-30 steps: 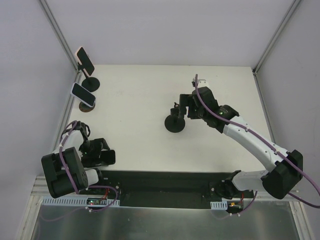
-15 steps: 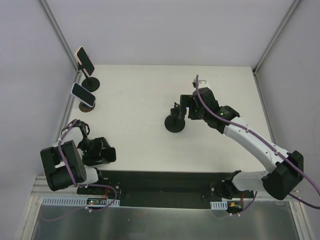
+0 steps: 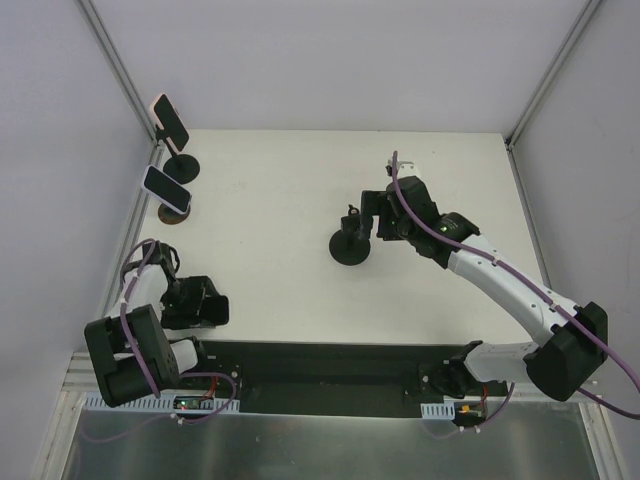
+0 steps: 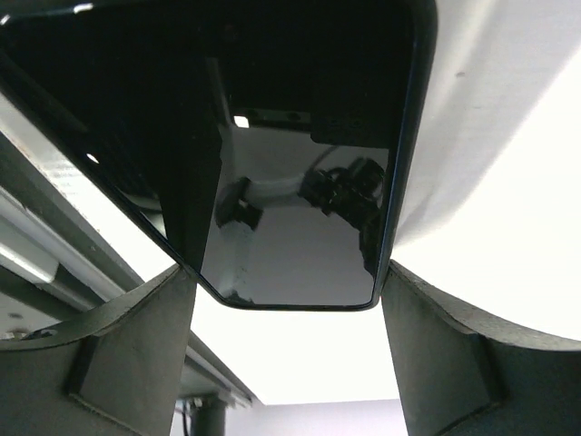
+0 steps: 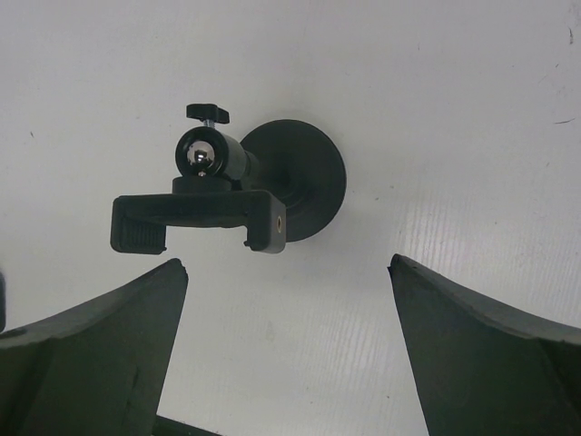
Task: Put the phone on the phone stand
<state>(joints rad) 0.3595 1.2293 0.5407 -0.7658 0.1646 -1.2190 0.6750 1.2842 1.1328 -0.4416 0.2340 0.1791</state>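
The phone (image 4: pixel 300 154), black with a glossy screen, lies at the table's near left corner (image 3: pixel 207 304). My left gripper (image 4: pixel 286 272) is shut on its near end, one finger against each long edge; in the top view the gripper (image 3: pixel 196 303) sits low over that corner. The phone stand (image 3: pixel 350 246) is black, with a round base, a ball joint and an empty clamp (image 5: pixel 200 221), and it stands mid-table. My right gripper (image 5: pixel 286 262) hovers open just above and to the right of the stand (image 3: pixel 372 216), with nothing between its fingers.
Two other stands at the far left each carry a phone, one at the back (image 3: pixel 170 121) and one nearer (image 3: pixel 166 189). A metal frame post (image 3: pixel 120 70) runs along the left table edge. A dark strip (image 3: pixel 330 365) borders the near edge.
My left gripper's jaws have narrowed onto the phone's edges and the left arm has shifted slightly at the near left corner. The right arm has not moved.
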